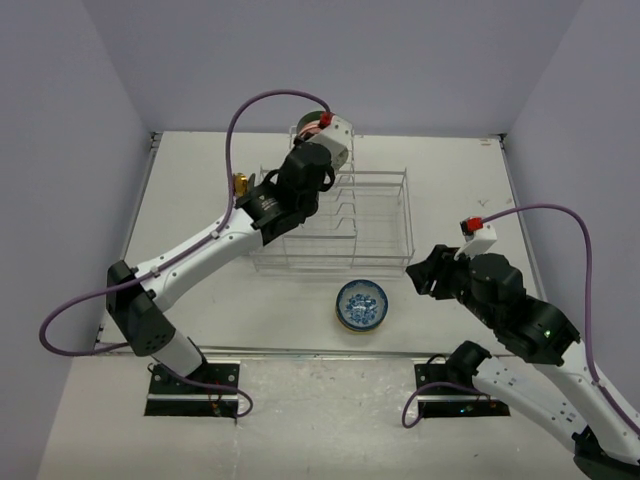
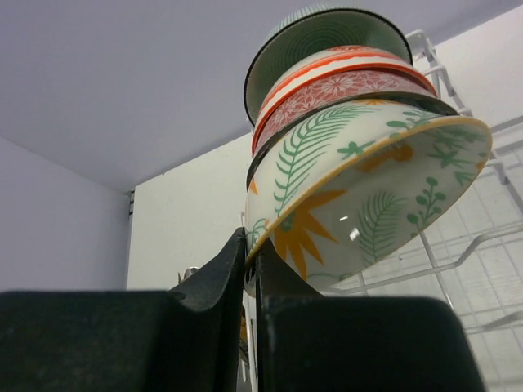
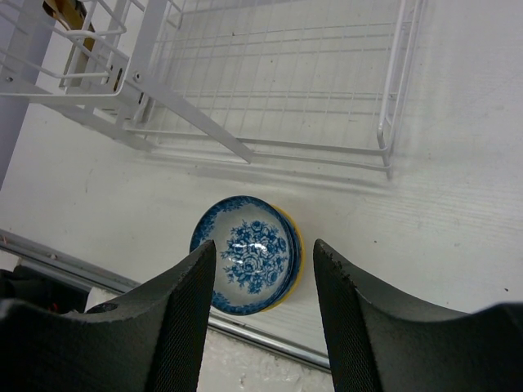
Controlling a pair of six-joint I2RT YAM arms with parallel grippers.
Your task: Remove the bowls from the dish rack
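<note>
My left gripper (image 2: 252, 245) is shut on the rim of a white bowl with green ferns and orange leaves (image 2: 368, 188). That bowl stands on edge at the front of a row. Behind it are a red-and-orange patterned bowl (image 2: 327, 82) and a dark-rimmed pale green bowl (image 2: 319, 33). In the top view the left gripper (image 1: 318, 140) is at the far left corner of the white wire dish rack (image 1: 380, 215), by the bowls (image 1: 312, 122). My right gripper (image 3: 263, 253) is open and empty above a blue-and-white floral bowl (image 3: 249, 261) nested in a yellow-edged bowl on the table (image 1: 361, 305).
Gold utensils (image 1: 241, 183) stand in a holder at the rack's left side and also show in the right wrist view (image 3: 65, 12). The rack's upright dividers (image 1: 345, 215) run across its middle. The table's metal front edge (image 3: 245, 335) lies just in front of the blue bowl.
</note>
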